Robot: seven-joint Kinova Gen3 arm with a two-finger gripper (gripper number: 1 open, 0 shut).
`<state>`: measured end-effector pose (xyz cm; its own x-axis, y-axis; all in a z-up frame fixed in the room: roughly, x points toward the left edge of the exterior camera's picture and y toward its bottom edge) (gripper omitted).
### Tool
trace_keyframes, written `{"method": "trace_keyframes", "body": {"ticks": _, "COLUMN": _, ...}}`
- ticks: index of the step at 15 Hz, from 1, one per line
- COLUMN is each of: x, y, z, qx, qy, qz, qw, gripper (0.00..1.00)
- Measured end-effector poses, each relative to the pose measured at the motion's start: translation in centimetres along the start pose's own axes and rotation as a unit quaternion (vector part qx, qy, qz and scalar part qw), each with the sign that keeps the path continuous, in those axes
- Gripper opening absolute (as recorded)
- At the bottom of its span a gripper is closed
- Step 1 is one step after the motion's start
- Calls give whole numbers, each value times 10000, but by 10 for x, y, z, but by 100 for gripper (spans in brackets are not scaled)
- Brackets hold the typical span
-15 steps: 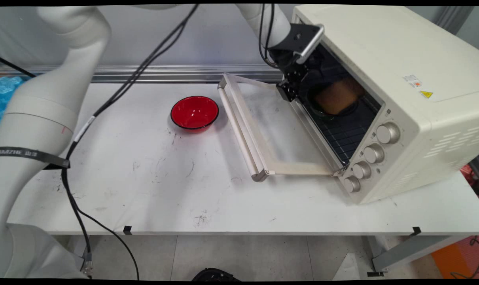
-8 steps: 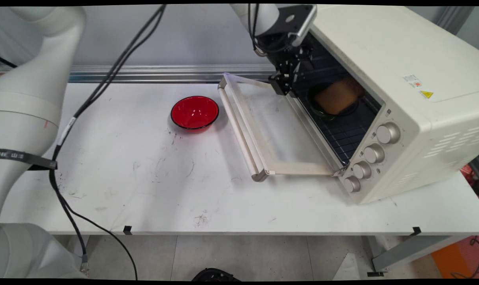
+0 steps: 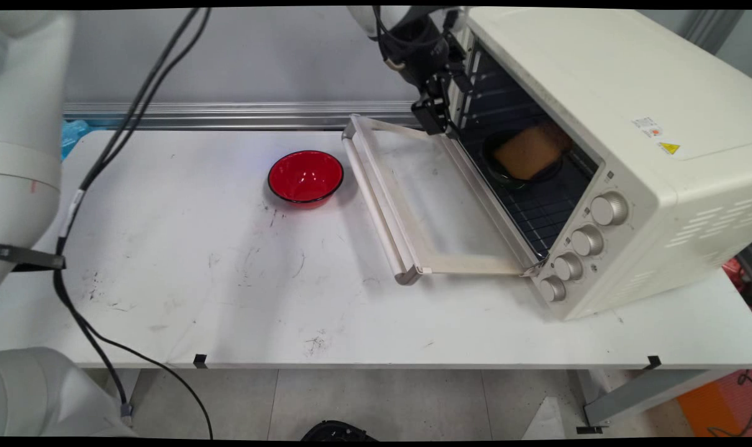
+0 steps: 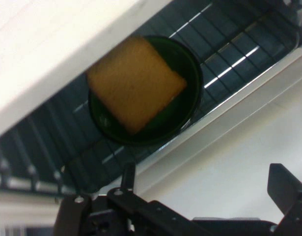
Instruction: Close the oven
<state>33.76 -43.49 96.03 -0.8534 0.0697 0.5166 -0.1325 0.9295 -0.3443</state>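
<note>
at the far left corner of the oven's mouth: pincer (image 3: 436,118), black, hanging from the arm at the picture's top edge, just above the hinge end of the door. fingers spread apart in the hand view, one at either lower corner, nothing between them; it holds nothing and touches nothing that can be seen.

oven (image 3: 624,124): cream, four knobs down its near front corner, standing on the right part of the table (image 3: 226,298). door (image 3: 413,198) folded fully down, lying flat out from the oven toward the left, handle bar at its outer edge.

inside the oven, on the wire rack (image 3: 537,211): dark green dish (image 4: 182,59), round, carrying one slice of toast (image 4: 133,83), golden brown, squarish. from the pincer the dish lies inward and toward the oven's knob side, well inside the mouth, apart from the fingers. in the hand view it sits straight ahead and above the fingers, partly under the oven's top edge.

left of the oven door, just beyond its handle: red bowl (image 3: 305,176), upright, nothing seen in it.
</note>
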Motion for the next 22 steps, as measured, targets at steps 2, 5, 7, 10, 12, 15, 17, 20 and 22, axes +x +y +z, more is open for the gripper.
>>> {"method": "trace_keyframes", "body": {"ticks": 2, "x": -7, "y": 10, "z": -17, "qx": 102, "qy": -45, "qz": -537, "qw": 9985, "gripper": 100}}
{"method": "trace_keyframes", "body": {"ticks": 5, "x": -16, "y": 22, "z": -33, "qx": 177, "qy": -83, "qz": -988, "qw": 9949, "gripper": 100}}
{"method": "trace_keyframes", "body": {"ticks": 7, "x": -25, "y": 34, "z": -45, "qx": 247, "qy": -107, "qz": -1245, "qw": 9919, "gripper": 100}}
{"method": "trace_keyframes", "body": {"ticks": 10, "x": -41, "y": 54, "z": -61, "qx": 310, "qy": -178, "qz": -1533, "qw": 9875, "gripper": 100}}
{"method": "trace_keyframes", "body": {"ticks": 12, "x": -53, "y": 68, "z": -70, "qx": 307, "qy": -272, "qz": -1727, "qw": 9841, "gripper": 100}}
{"method": "trace_keyframes", "body": {"ticks": 15, "x": -69, "y": 85, "z": -78, "qx": 280, "qy": -410, "qz": -1973, "qw": 9791, "gripper": 100}}
{"method": "trace_keyframes", "body": {"ticks": 17, "x": -80, "y": 96, "z": -82, "qx": 264, "qy": -486, "qz": -2134, "qw": 9754, "gripper": 100}}
{"method": "trace_keyframes", "body": {"ticks": 20, "x": -94, "y": 109, "z": -82, "qx": 237, "qy": -560, "qz": -2326, "qw": 9707, "gripper": 100}}
{"method": "trace_keyframes", "body": {"ticks": 22, "x": -101, "y": 116, "z": -81, "qx": 223, "qy": -593, "qz": -2439, "qw": 9677, "gripper": 0}}
